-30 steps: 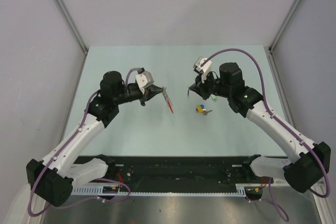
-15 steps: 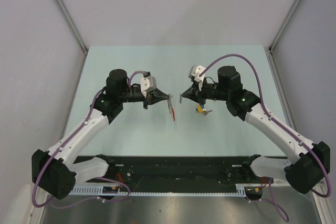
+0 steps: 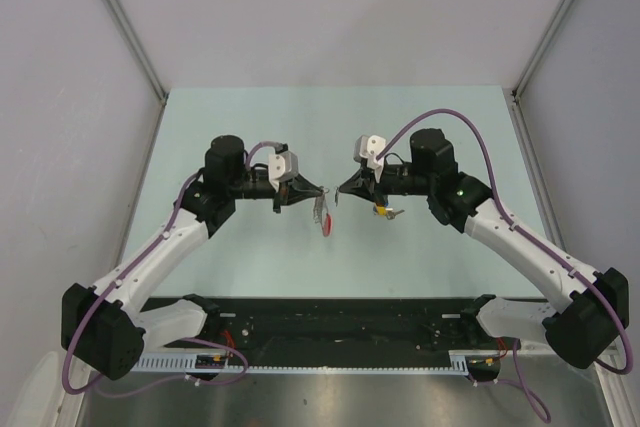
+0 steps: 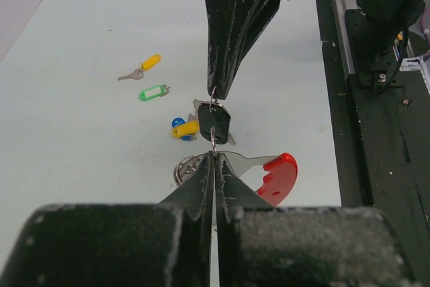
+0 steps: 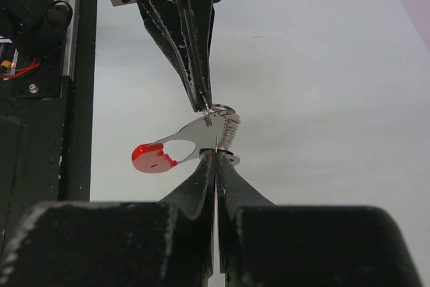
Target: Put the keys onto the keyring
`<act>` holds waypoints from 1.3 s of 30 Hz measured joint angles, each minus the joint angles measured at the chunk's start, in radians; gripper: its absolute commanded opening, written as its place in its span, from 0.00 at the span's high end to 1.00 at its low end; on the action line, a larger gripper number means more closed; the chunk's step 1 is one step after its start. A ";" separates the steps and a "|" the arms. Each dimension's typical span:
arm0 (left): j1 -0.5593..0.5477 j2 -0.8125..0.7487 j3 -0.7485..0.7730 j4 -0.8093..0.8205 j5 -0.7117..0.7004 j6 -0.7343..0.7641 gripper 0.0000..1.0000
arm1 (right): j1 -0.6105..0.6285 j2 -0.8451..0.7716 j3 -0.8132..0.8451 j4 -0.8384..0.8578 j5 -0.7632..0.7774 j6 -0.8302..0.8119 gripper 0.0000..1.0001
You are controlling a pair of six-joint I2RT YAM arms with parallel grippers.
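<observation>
Threading is in hand, we judge: the left end effector (image 4: 213, 160) clamps the grey beaded-chain keyring with red tag (image 4: 191, 169) above the middle of the pale tabletop (image 3: 240, 127); the right end effector (image 5: 216, 158), tip-to-tip, pinches the black-headed metal key (image 4: 215, 123); next needs fine alignment.

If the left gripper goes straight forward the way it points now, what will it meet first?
Most likely the small black-headed metal key, held by the right gripper just ahead of the left gripper, which grips the grey beaded-chain keyring with its red tag. Depth is hard to judge.
</observation>
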 measured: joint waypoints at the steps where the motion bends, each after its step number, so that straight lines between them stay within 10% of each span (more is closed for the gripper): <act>1: 0.000 0.000 0.000 -0.002 0.004 0.004 1.00 | 0.000 0.000 0.000 0.000 -0.004 -0.003 1.00; 39: 0.000 -0.002 0.000 -0.087 0.060 0.113 1.00 | 0.053 0.023 0.000 -0.061 0.018 -0.093 1.00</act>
